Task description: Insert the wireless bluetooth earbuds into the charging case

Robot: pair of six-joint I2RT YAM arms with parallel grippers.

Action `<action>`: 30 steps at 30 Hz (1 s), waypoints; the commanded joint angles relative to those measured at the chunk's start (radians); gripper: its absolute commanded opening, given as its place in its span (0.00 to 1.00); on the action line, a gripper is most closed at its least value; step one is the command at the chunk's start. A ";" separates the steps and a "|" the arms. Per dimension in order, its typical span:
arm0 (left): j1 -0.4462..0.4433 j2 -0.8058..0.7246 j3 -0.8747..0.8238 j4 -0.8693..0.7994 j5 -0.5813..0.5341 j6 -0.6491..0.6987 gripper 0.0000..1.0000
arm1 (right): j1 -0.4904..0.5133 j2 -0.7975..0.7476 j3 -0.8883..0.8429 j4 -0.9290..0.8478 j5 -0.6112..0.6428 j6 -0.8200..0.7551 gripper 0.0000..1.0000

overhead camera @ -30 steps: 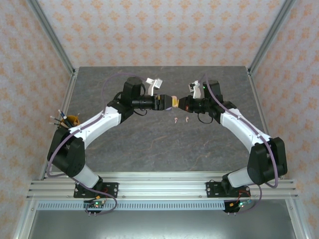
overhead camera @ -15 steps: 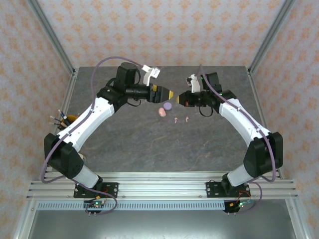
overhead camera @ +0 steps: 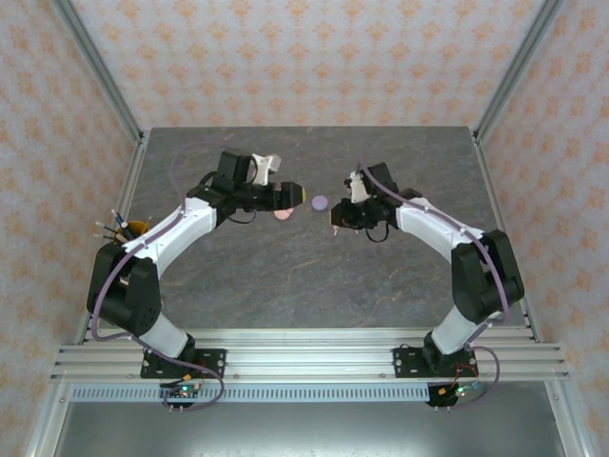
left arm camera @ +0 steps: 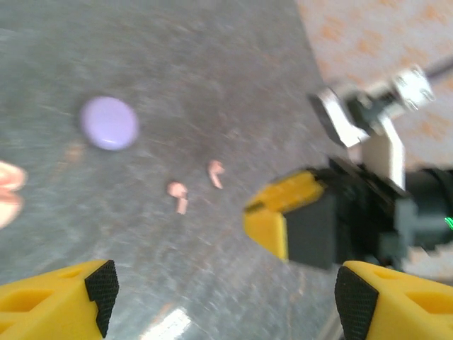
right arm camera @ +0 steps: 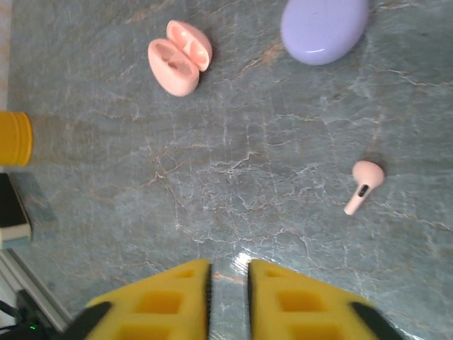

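Observation:
Two pale pink earbuds point(left arm camera: 177, 195) point(left arm camera: 215, 173) lie on the grey marble table, close together; one earbud point(right arm camera: 364, 184) lies right of my right gripper's line. The pink charging case point(right arm camera: 178, 57) lies open, its two halves facing up. The lilac case point(right arm camera: 324, 28) sits shut beside it. My left gripper point(left arm camera: 226, 301) hangs wide open over bare table, nothing between its pads. My right gripper point(right arm camera: 228, 280) stands low over the table, its jaws a narrow gap apart and empty. In the top view the left gripper point(overhead camera: 298, 197) and right gripper point(overhead camera: 335, 221) face each other across the lilac case point(overhead camera: 321, 202).
The pink case point(overhead camera: 283, 213) lies just under the left gripper's tip. My right gripper's yellow finger point(left arm camera: 290, 219) is close in front of the left wrist camera. A small cup of tools point(overhead camera: 128, 228) stands at the table's left edge.
Both arms have come down and drawn apart from their meeting above the table. The two cases now lie on the table, and the right jaws have parted slightly.

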 commanded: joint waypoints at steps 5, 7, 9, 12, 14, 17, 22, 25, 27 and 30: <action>0.088 -0.004 0.031 0.035 -0.216 -0.117 0.83 | 0.089 0.203 0.212 -0.008 0.129 0.126 0.39; 0.101 0.017 0.047 0.014 -0.224 -0.117 0.83 | 0.108 0.267 0.297 -0.046 0.142 0.129 0.39; 0.109 0.034 0.058 -0.008 -0.233 -0.113 0.83 | 0.115 0.343 0.392 -0.100 0.145 0.124 0.39; 0.127 0.047 0.062 -0.021 -0.243 -0.111 0.84 | 0.117 0.444 0.510 -0.152 0.142 0.101 0.39; 0.138 0.059 0.069 -0.032 -0.248 -0.111 0.83 | 0.117 0.511 0.596 -0.196 0.138 0.070 0.37; 0.156 0.076 0.078 -0.045 -0.243 -0.111 0.83 | 0.118 0.593 0.714 -0.258 0.123 0.013 0.35; 0.178 0.090 0.079 -0.040 -0.223 -0.110 0.83 | 0.118 0.705 0.875 -0.355 0.113 -0.062 0.34; 0.185 0.100 0.078 -0.028 -0.209 -0.116 0.83 | 0.118 0.743 0.927 -0.386 0.111 -0.080 0.33; 0.188 0.105 0.077 -0.020 -0.200 -0.120 0.83 | 0.118 0.758 0.939 -0.389 0.101 -0.084 0.33; 0.191 0.113 0.076 -0.010 -0.191 -0.124 0.83 | 0.118 0.772 0.944 -0.392 0.092 -0.086 0.31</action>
